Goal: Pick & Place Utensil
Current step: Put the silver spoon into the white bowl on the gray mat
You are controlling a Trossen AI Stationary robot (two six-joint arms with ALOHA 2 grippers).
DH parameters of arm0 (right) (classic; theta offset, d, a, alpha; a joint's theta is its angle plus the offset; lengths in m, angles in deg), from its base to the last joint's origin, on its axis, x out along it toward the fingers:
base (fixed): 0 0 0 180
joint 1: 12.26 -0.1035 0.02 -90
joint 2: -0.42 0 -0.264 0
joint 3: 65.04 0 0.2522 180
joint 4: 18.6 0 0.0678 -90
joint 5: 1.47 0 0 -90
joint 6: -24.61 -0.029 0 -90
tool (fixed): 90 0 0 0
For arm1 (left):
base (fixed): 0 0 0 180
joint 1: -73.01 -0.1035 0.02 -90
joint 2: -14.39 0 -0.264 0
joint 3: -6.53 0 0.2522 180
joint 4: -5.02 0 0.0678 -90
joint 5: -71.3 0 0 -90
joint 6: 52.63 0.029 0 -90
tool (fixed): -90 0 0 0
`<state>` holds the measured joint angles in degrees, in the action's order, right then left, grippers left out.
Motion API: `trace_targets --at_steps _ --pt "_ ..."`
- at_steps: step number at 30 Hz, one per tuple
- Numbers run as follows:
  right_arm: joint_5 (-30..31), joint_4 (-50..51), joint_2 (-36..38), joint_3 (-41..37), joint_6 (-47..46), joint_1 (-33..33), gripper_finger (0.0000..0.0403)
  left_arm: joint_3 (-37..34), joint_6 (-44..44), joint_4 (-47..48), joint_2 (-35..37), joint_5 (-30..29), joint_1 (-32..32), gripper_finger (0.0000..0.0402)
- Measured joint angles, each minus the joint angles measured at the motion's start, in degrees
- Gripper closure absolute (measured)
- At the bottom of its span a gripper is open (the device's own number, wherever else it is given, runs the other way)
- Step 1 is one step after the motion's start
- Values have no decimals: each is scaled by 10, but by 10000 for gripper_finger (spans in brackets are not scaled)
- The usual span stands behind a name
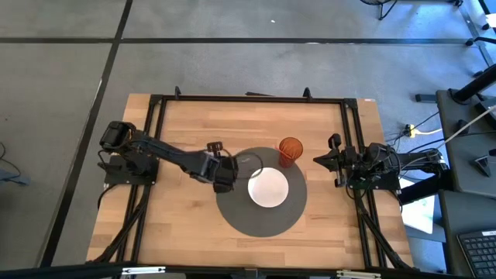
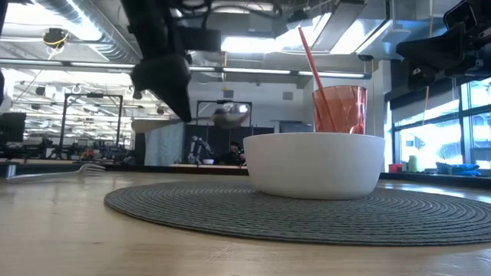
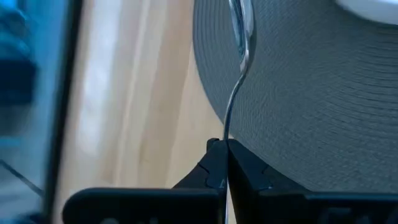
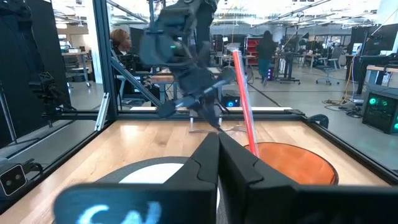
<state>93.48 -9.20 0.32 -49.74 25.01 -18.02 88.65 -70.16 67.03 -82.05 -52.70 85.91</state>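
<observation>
Pinching the handle of a spoon (image 3: 239, 59) between its pressed-together fingers, the left gripper (image 1: 222, 172) hung over the left edge of the round grey placemat (image 1: 240, 221), just beside the white bowl (image 1: 268, 188). Its wrist camera showed the thin metal handle rising from the fingertips and the spoon's bowl out ahead, above the woven mat. From table height the spoon's bowl was visible in the air, clear of the mat and above the level of the bowl's rim — so the utensil was lifted, not resting.

An orange cup (image 1: 290, 151) with a red straw (image 2: 312, 57) stood on the mat behind the bowl. A fork (image 2: 57, 172) lay on the bare wood off to one side, well apart from the mat. The right gripper (image 1: 335, 160) waited at the right side of the table with its fingers closed on nothing.

By my reading, the pick was done and the carry was under way — the placing was still to come. Where the spoon was meant to go could not be read from the pictures; the white bowl or the mat beside it seemed likeliest. The next move would call for bringing the spoon's bowl over the chosen spot, lowering it until the metal met a surface, and only then opening the fingers, taking care not to nudge the white bowl or the cup.
</observation>
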Motion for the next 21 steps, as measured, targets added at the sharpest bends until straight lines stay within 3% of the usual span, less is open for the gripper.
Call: trace_targets --at_steps 8,13,18,21 --pt "0 0 0 0 0 0 397 58 154 -5 -35 -168 94 401" --pt "0 0 0 0 -1 0 397 131 290 -8 -117 -240 128 400" --pt "0 0 0 0 -2 0 397 195 445 -5 -219 -365 142 400" --pt "0 1 0 0 -2 0 397 219 523 -5 -263 -400 141 400"
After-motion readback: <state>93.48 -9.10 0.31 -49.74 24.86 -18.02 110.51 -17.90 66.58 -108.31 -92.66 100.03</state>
